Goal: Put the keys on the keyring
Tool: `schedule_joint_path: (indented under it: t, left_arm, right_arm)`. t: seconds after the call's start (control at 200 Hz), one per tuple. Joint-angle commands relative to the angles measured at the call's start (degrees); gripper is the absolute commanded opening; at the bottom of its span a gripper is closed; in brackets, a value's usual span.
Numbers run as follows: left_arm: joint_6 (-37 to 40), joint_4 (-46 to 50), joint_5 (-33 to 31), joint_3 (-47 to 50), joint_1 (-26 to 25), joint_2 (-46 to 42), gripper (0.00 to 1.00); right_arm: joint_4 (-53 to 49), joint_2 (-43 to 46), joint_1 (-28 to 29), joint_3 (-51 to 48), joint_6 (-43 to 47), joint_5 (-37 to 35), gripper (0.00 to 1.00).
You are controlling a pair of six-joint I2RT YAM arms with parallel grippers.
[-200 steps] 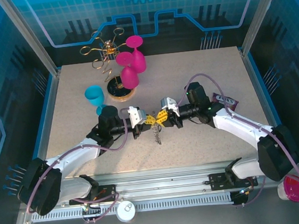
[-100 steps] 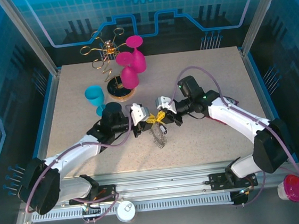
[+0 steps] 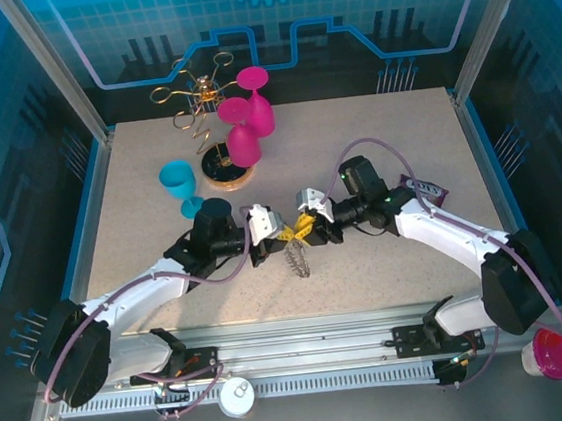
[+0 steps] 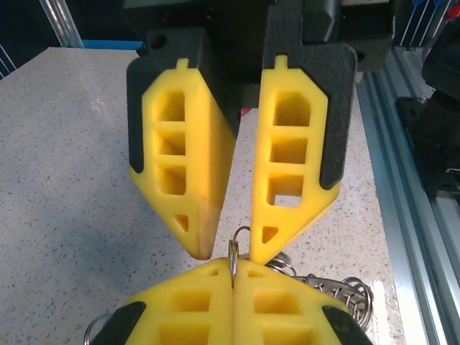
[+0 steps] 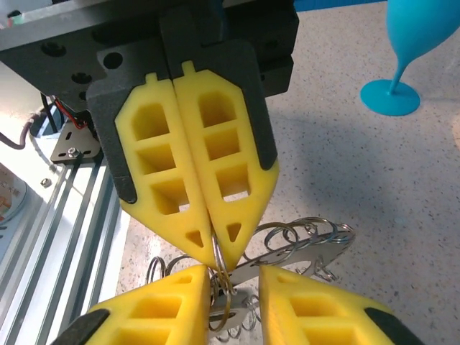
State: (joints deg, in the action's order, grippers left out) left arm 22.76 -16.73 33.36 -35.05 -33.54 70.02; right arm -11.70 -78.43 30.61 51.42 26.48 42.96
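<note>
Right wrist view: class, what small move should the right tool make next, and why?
Probably close the right tool on the silvery link. The shut left tool pinches that link of the keyring, and the right tool's open fingers straddle it.

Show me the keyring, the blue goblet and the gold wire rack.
keyring [image 3: 297,260], top view, its dangling silvery links.
blue goblet [image 3: 176,175], top view, its bowl.
gold wire rack [image 3: 225,177], top view, its round base.
</note>
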Motion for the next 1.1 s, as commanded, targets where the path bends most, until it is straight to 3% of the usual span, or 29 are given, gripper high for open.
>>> schedule_joint_path:
  t: [0.0, 0.085, 0.145, 0.265, 0.325, 0.395, 0.52, 0.58, 0.655, 0.685, 0.861, 0.976, 1.096]
  left_arm:
    - [-3.59, -8.74, 7.17, 0.37, -0.64, -1.65, 0.00]
    - [-5.20, -11.09, 7.85, 0.84, -0.64, -1.55, 0.00]
    - [-6.55, -12.98, 7.94, 1.20, -0.61, -1.40, 0.00]
    - [-9.89, -16.48, 6.66, 1.75, -0.59, -0.98, 0.00]
    - [-9.04, -11.71, 4.82, 0.32, -0.57, -1.07, 0.02]
    - [-5.22, -2.76, 2.02, -2.35, -0.75, -1.15, 0.20]
    - [4.40, 12.70, -1.29, -7.89, -1.53, -0.23, 0.27]
    - [9.90, 20.90, -2.15, -11.44, -2.05, 1.21, 0.22]
    - [13.04, 26.77, -3.79, -14.09, -2.14, 2.42, 0.04]
    - [13.64, 27.45, -4.10, -14.33, -2.23, 2.41, 0.00]
    - [9.91, 21.53, -2.02, -12.21, -2.15, 0.30, 0.00]
    - [4.25, 8.81, 2.45, -6.01, -1.95, -2.74, 0.00]
    - [-0.43, 2.95, 4.63, -4.46, -1.90, -3.22, 0.00]
  right_arm:
    - [10.48, 0.02, -0.98, -0.70, -3.95, 2.65, 0.19]
    - [10.36, -0.23, -1.50, -0.71, -3.48, 3.14, 0.11]
    - [9.34, -0.10, -2.16, -0.71, -2.51, 4.22, 0.00]
    - [7.07, 0.64, -2.93, 0.05, -0.83, 6.01, 0.00]
    - [1.94, 0.99, -2.89, 2.60, 2.56, 5.50, 0.00]
    - [-7.52, 0.50, -1.88, 7.35, 8.39, 3.72, 0.00]
    - [-23.01, -2.46, 0.99, 16.24, 17.08, -0.04, 0.00]
    - [-28.34, -4.01, 2.74, 19.89, 19.72, -1.12, 0.00]
    - [-30.67, -5.61, 4.23, 22.84, 20.77, -0.95, 0.00]
    - [-30.66, -5.84, 4.66, 23.38, 20.89, -1.29, 0.00]
    - [-19.51, -3.08, 2.25, 18.82, 11.88, 0.57, 0.00]
    - [-4.82, 1.06, -1.69, 9.76, 0.57, 2.83, 0.22]
    - [-3.32, 1.03, -2.57, 7.62, -0.80, 3.86, 0.22]
